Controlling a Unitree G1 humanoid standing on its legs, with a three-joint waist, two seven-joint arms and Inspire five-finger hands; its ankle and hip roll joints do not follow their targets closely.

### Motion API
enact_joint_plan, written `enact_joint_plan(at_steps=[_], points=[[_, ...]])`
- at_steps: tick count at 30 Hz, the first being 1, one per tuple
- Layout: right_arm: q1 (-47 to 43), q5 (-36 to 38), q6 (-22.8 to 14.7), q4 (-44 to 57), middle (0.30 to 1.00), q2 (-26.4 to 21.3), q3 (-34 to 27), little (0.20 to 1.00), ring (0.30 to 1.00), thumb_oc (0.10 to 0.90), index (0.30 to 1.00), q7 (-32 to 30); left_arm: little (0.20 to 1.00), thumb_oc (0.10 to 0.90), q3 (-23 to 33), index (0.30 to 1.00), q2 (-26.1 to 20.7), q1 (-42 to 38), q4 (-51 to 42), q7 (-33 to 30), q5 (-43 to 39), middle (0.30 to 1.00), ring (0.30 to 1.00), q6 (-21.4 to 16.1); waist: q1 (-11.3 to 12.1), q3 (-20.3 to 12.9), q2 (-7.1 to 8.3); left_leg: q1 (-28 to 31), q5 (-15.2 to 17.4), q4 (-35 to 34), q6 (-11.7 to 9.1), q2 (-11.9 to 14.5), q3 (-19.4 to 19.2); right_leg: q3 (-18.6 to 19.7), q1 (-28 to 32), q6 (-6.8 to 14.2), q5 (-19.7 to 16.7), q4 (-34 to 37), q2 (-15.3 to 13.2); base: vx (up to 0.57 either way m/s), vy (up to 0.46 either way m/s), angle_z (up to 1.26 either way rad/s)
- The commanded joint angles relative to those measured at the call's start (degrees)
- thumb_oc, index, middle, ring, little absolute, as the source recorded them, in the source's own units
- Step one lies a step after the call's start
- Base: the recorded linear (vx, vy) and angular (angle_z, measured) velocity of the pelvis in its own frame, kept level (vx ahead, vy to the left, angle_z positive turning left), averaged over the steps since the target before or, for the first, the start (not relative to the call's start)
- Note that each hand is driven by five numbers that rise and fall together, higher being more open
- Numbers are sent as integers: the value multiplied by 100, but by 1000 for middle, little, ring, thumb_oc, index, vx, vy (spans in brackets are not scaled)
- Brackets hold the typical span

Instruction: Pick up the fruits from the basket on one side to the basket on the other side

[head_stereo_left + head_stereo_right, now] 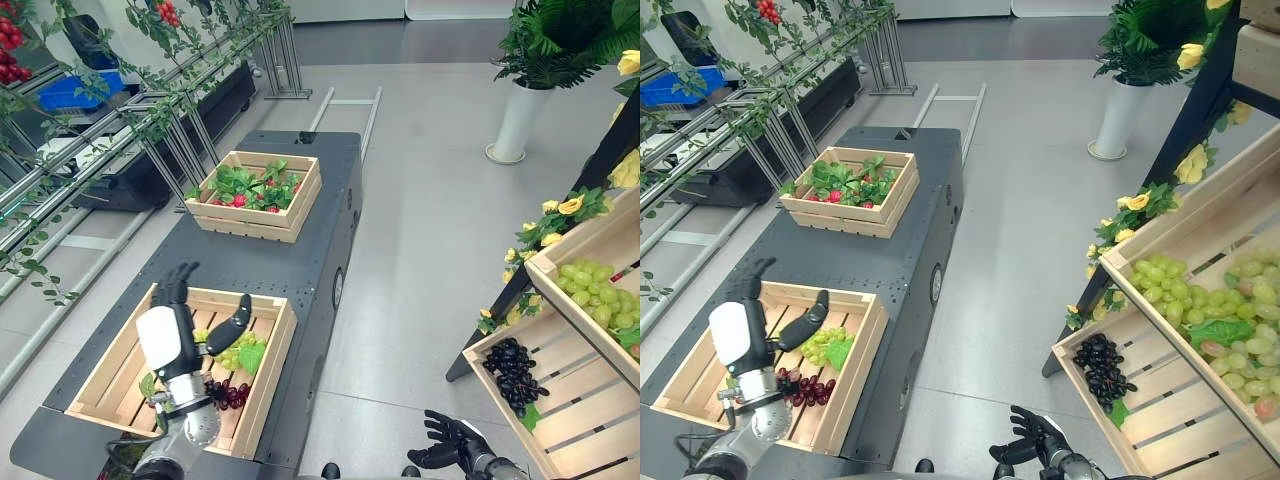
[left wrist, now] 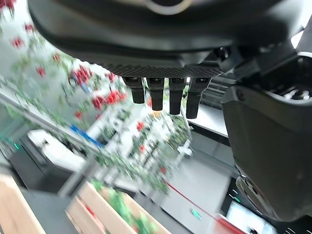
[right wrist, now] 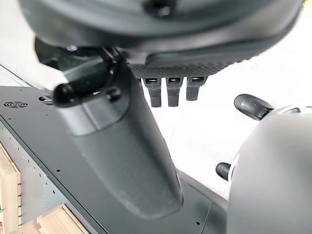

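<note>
My left hand [image 1: 183,325] is raised over the near wooden crate [image 1: 268,385] on the dark cart [image 1: 260,265]. Its fingers [image 2: 165,97] point forward and slightly up, the thumb stands out, and it holds nothing. In that crate lie green grapes [image 1: 235,352] and dark red grapes [image 1: 228,393]. My right hand [image 1: 450,445] hangs low over the floor, fingers [image 3: 168,92] relaxed and empty. To its right is a slatted crate [image 1: 585,400] with black grapes [image 1: 515,370]. Above that, another crate [image 1: 580,322] holds green grapes [image 1: 598,290].
A second crate [image 1: 255,190] of red fruit and leaves sits at the cart's far end. Metal rails with vines [image 1: 110,130] run along the left, with a blue bin [image 1: 75,92] behind. A white vase [image 1: 518,120] with a plant stands far right. Yellow flowers [image 1: 560,215] edge the right stand.
</note>
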State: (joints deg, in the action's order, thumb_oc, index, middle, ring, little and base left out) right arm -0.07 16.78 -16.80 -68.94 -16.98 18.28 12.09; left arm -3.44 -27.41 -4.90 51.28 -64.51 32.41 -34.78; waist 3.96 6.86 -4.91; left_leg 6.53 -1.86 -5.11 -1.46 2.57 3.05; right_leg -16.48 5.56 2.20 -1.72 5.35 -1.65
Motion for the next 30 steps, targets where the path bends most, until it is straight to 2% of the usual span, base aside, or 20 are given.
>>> enact_joint_plan(at_steps=[1, 3, 5, 9, 11, 12, 16, 17, 20, 21, 22, 26, 30], points=[[-318, 414, -461, 255, 900, 151, 67, 900, 900, 800, 900, -235, 900, 800, 298, 900, -839, -1018, -137, -190, -649, 900, 900, 89, 46, 211, 467, -201, 431, 281, 372, -643, -365, 260, 9, -98, 501, -434, -58, -6, 34, 3], [-388, 440, -650, 403, 900, 120, 207, 900, 900, 800, 900, -305, 900, 800, 297, 900, -1085, -1149, -39, 273, -968, 900, 900, 219, 85, 367, 485, -339, 460, 415, 392, -612, -383, 224, -165, -113, 562, -672, -71, -27, 19, 5], [-449, 436, -725, 479, 900, 103, 287, 900, 900, 800, 900, -312, 900, 800, 248, 900, -1227, -1255, 50, 424, -931, 900, 900, 234, 99, 464, 501, -403, 456, 442, 396, -596, -398, 214, -248, -116, 567, -744, -72, -49, 12, 10], [-622, 578, -856, 720, 900, -17, 471, 900, 900, 800, 900, -212, 900, 800, 91, 900, -1679, -1514, 136, 671, -1002, 900, 900, 517, 119, 775, 505, -612, 486, 575, 418, -599, -470, 193, -473, -119, 572, -861, -69, -106, 52, 14], [-804, 750, -897, 886, 900, -110, 554, 900, 900, 800, 900, -114, 900, 800, -19, 900, -1960, -1744, 243, 687, -1188, 900, 900, 657, 129, 1032, 523, -961, 573, 988, 441, -615, -560, 174, -771, -162, 654, -1167, -107, -222, 70, 11], [-981, 861, -937, 975, 900, -177, 605, 900, 900, 800, 900, -142, 900, 800, -147, 900, -2154, -1972, 363, 770, -1136, 900, 900, 829, 147, 1256, 527, -1274, 644, 1382, 447, -622, -607, 136, -1050, -194, 748, -1540, -156, -240, 69, 24], [-1344, 821, -1010, 1129, 900, -357, 658, 900, 900, 800, 900, -314, 900, 800, -594, 900, -2404, -2271, 606, 990, -984, 900, 900, 1267, 174, 1699, 471, -1956, 885, 2418, 456, -612, -692, 66, -1657, -256, 1021, -2573, -359, -160, 117, 28], [-1463, 742, -1020, 1145, 900, -427, 679, 900, 900, 800, 900, -381, 900, 800, -810, 900, -2494, -2379, 718, 1003, -625, 900, 900, 1400, 180, 1827, 457, -2164, 1030, 2776, 484, -589, -768, 51, -1858, -294, 1178, -2980, -469, -71, 167, 8], [-1557, 571, -945, 1168, 900, -541, 684, 900, 900, 800, 900, -502, 900, 800, -1064, 900, -2617, -2548, 784, 1092, -493, 900, 900, 1695, 177, 1930, 432, -2456, 1183, 3189, 537, -582, -840, 39, -2150, -329, 1360, -3504, -622, -34, 164, -1], [-1571, 547, -937, 1170, 900, -569, 676, 900, 900, 800, 900, -513, 900, 800, -1133, 900, -2644, -2582, 814, 1100, -500, 900, 900, 1711, 169, 1954, 426, -2519, 1224, 3303, 547, -580, -865, 30, -2204, -342, 1405, -3630, -650, 19, 184, 5], [-1594, 497, -904, 1180, 900, -643, 663, 900, 900, 800, 900, -552, 900, 800, -1260, 900, -2723, -2659, 858, 1271, -516, 900, 900, 1780, 161, 2029, 419, -2597, 1404, 3537, 537, -574, -899, 74, -2284, -321, 1585, -3913, -692, 15, 158, 8], [-1717, 357, -798, 1157, 900, -898, 631, 900, 900, 800, 900, -622, 900, 800, -1675, 900, -2981, -3043, 833, 1371, -272, 900, 900, 1956, 143, 2244, 397, -3139, 1579, 4192, 549, -513, -1008, 108, -2820, -391, 1813, -4678, -799, -36, 156, 4], [-1760, 226, -798, 1137, 900, -1054, 617, 900, 900, 800, 900, -640, 900, 800, -1972, 900, -3194, -3295, 795, 1417, 4, 900, 900, 2133, 137, 2292, 412, -3456, 1668, 4497, 557, -491, -1035, 124, -3087, -403, 1879, -4905, -808, -26, 106, 3]])
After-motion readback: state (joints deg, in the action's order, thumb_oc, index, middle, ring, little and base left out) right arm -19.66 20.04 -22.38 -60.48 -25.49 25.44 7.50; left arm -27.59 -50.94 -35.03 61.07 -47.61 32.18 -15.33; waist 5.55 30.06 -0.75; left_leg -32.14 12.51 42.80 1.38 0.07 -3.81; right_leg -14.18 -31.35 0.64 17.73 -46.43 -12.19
